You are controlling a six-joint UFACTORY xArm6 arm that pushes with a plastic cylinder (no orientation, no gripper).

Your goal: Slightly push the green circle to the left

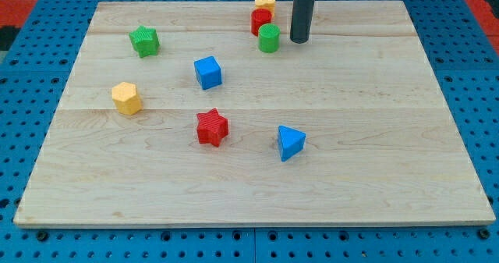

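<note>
Wooden board [374, 138]: my tip [299, 40], which carries no jaws, stands just right of green circle [269, 38].

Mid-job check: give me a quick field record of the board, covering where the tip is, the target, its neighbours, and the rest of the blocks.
tip: my tip, just to the view's right of target, small gap
target: green circle block, near the view's top
neighbours: red block and yellow block close above-left of target
others: green star, blue cube, yellow hexagon, red star, blue triangle
surface: wooden board
</note>
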